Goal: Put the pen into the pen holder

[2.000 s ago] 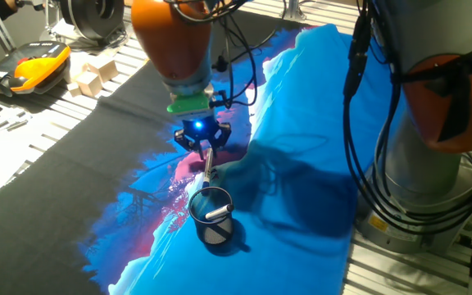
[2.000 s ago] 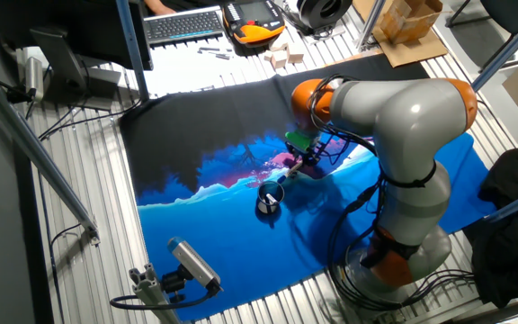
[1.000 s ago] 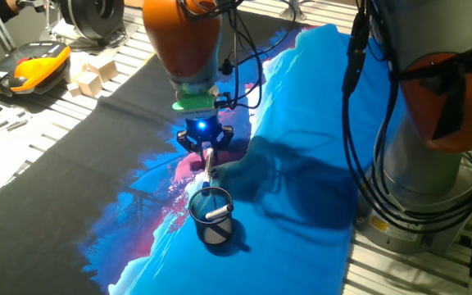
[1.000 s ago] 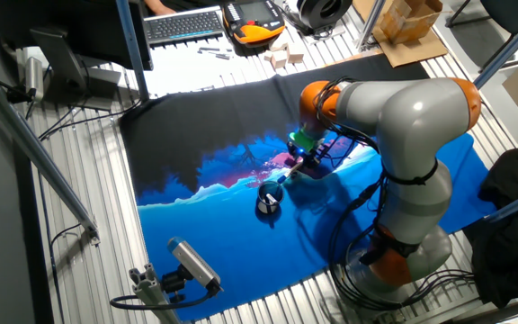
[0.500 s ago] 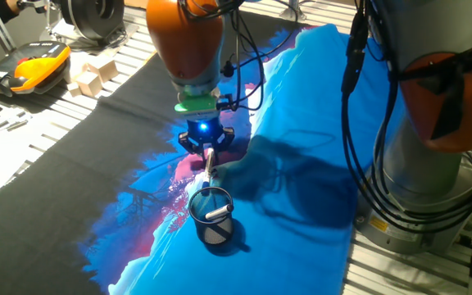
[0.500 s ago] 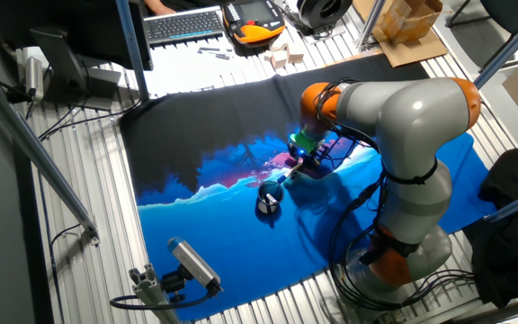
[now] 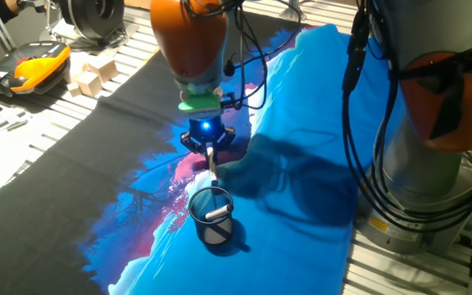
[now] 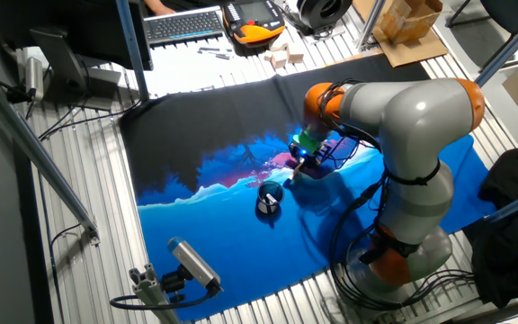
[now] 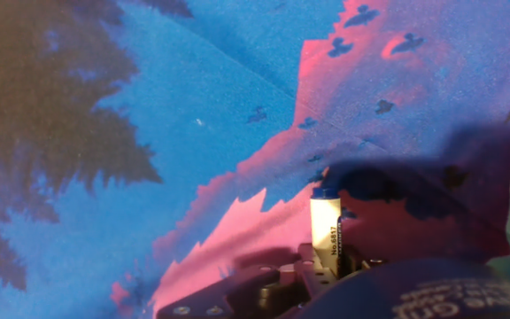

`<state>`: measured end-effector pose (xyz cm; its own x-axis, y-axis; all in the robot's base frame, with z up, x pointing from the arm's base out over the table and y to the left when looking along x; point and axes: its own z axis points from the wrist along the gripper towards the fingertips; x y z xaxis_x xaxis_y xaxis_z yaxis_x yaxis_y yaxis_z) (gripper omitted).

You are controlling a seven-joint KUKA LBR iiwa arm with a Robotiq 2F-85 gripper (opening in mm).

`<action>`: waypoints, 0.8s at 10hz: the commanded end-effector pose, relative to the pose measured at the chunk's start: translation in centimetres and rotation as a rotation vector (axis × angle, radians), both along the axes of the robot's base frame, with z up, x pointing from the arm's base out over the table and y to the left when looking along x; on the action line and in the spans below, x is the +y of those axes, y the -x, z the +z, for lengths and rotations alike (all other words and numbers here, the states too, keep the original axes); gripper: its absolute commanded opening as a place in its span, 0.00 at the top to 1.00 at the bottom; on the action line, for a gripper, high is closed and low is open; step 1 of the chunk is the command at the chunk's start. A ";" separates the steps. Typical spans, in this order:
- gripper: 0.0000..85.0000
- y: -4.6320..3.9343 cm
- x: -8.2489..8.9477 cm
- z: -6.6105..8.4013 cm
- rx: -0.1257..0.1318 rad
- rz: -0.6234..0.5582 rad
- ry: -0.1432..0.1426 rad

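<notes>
My gripper (image 7: 210,153) is shut on the pen (image 7: 212,169), which has a whitish barrel and hangs down from the fingers just above the cloth. The pen holder (image 7: 195,215), a small dark mesh cup with a bluish rim, stands on the cloth just in front of the pen's lower end. A short white stick (image 7: 217,213) lies inside it. In the other fixed view my gripper (image 8: 301,166) is to the right of the cup (image 8: 268,198). The hand view shows the pen (image 9: 325,226) with its dark-blue tip over pink cloth; the cup is out of that view.
A blue, pink and black printed cloth (image 7: 301,106) covers the table. Wooden blocks (image 7: 93,74) and an orange-yellow device (image 7: 27,67) lie at the back left. The arm's base (image 7: 433,172) and cables (image 7: 359,123) stand at the right. A keyboard (image 8: 183,24) lies at the far edge.
My gripper, which has just closed on the pen, has drifted slightly to the right and away from the cup. The cup and the white stick have not moved.
</notes>
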<state>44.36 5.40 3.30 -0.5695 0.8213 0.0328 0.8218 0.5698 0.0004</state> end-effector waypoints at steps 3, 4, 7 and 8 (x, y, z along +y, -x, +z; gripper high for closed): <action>1.00 0.26 0.8 2.8 -0.001 0.019 -0.044; 1.00 0.23 1.1 3.9 -0.003 0.023 -0.058; 1.00 -0.16 2.0 7.7 -0.008 0.032 -0.077; 1.00 -0.17 2.4 9.1 -0.010 0.039 -0.076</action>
<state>44.49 7.92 11.33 -0.6027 0.7931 0.0882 0.7979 0.6005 0.0532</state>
